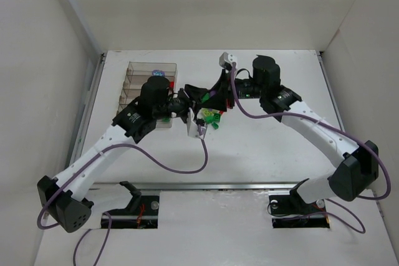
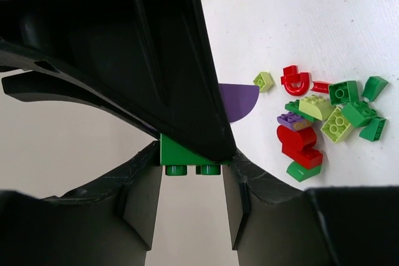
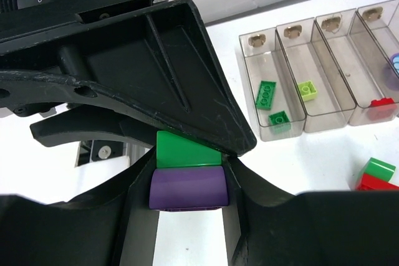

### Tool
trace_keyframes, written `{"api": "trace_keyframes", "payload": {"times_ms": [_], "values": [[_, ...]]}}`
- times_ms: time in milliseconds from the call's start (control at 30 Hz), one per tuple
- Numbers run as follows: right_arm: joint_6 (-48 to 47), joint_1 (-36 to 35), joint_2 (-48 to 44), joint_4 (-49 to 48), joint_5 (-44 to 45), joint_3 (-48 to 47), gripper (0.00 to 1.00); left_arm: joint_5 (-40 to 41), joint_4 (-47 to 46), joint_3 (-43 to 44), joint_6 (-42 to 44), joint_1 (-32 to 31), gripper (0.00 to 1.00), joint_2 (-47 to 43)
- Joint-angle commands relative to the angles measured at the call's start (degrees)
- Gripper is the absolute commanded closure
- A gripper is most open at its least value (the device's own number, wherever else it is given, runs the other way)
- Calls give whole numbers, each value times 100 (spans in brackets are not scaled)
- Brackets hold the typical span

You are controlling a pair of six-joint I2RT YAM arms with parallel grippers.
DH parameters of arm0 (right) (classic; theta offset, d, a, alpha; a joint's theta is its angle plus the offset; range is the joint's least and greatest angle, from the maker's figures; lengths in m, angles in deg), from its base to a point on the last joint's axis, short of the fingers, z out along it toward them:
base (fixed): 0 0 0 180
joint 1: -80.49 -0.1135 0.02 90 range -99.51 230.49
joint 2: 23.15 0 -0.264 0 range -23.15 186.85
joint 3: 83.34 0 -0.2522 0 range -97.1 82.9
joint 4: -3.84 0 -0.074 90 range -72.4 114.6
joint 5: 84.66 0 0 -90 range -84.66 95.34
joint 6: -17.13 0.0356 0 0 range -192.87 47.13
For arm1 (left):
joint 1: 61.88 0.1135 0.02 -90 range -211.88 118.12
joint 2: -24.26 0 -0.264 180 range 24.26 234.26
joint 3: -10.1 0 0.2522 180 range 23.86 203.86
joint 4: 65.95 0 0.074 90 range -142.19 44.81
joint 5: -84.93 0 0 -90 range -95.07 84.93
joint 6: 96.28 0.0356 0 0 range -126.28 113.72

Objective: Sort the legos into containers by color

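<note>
Clear tray near table's left edge

White tabletop. A clear tray lies at far left. Loose legos in red, green, lime and purple lie clustered near centre.

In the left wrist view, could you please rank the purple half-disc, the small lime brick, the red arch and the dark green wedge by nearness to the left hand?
From the left hand:
1. purple half-disc, right beside the hand.
2. small lime brick, a little further right.
3. red arch, right of the lime brick.
4. dark green wedge, at the far right.
</note>
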Motion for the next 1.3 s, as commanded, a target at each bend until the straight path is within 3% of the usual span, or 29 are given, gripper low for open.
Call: {"api": "trace_keyframes", "payload": {"times_ms": [0, 33, 300, 700, 833, 900, 967, 1000, 1100, 1267], "values": [[-86, 42, -79, -232, -92, 162, 93, -11, 45, -22, -249, -36, 100, -253], [-86, 112, -79, -232, -153, 215, 100, 69, 220, -22, -249, -36, 100, -253], [-86, 578, -193, -92, -83, 470, 100, 69, 784, -355, -442, 841, 100, -498], [-86, 632, 1044, -30, -549, -276, 100, 500, 846, -989, -1365, 2054, 100, -324], [-86, 632, 1511, -30, -847, -724, 100, -24, 987, -831, -1216, 2187, 100, -261], [-86, 632, 1652, -30, -962, -926, 100, -229, 514, -778, -1276, 1944, 76, -428], [-86, 632, 1740, -30, -1041, -980, 100, -229, -38, -778, -1146, 1670, 43, -498], [-86, 632, 1740, -30, -1093, -1058, 100, -229, -233, -830, -1093, 1547, 37, -499], [-86, 500, 1740, -30, -1094, -1059, 100, -159, -822, -901, -1040, 1133, 28, -315], [-34, 342, 1556, -30, -1042, -998, 100, -221, -877, -734, -777, 834, 28, 29]]}}
